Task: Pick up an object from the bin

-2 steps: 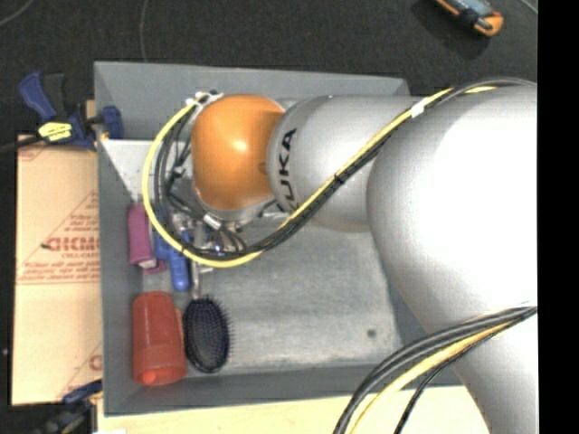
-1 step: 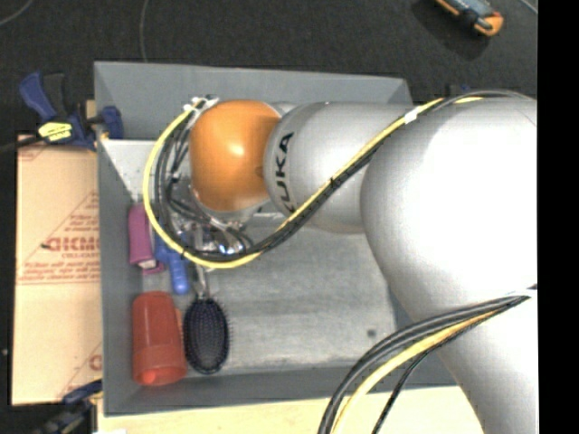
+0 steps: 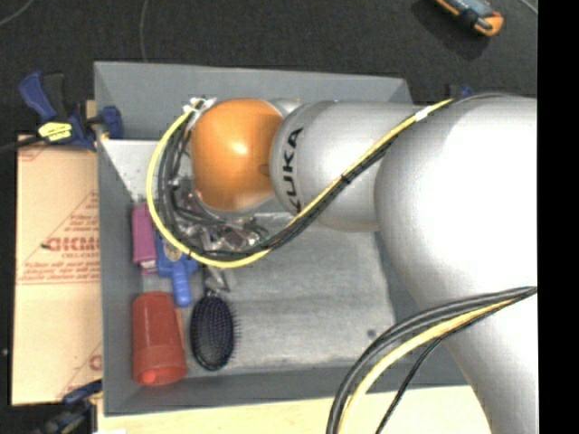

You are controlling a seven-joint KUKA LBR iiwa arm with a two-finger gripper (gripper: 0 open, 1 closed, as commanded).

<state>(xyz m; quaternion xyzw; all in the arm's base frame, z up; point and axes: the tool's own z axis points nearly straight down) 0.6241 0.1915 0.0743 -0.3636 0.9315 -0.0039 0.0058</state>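
My claw (image 3: 213,235) sits under the wrist's orange cover (image 3: 233,152), low over the left half of the bin (image 3: 308,324). From this angle the cover and a loop of yellow cable (image 3: 237,262) hide its working end. I cannot tell how far it is open, and I see nothing in its hold.

Just beside it on the near-left lies a small blue piece (image 3: 178,275), partly tucked under the wrist. I cannot make out its full shape. Just beyond that on the near side is a black oval hairbrush (image 3: 213,331), lying flat with its handle end pointing back toward the claw. I cannot say whether the two touch.

Further left, along the bin's left wall, a pink block (image 3: 143,233) lies on the far side and a red cylinder (image 3: 156,337) on the near side. The floor to the right looks bare.

The brush strikes me as the handiest pick. I judge it light and stiff, with a hard plastic back that may be slick and bristles that give a little. I would close across the narrow neck where the handle meets the head, not across the wide oval, which could skid out sideways. The blue piece also looks light and rigid, but with so much of it hidden I would not trust a hold on it.
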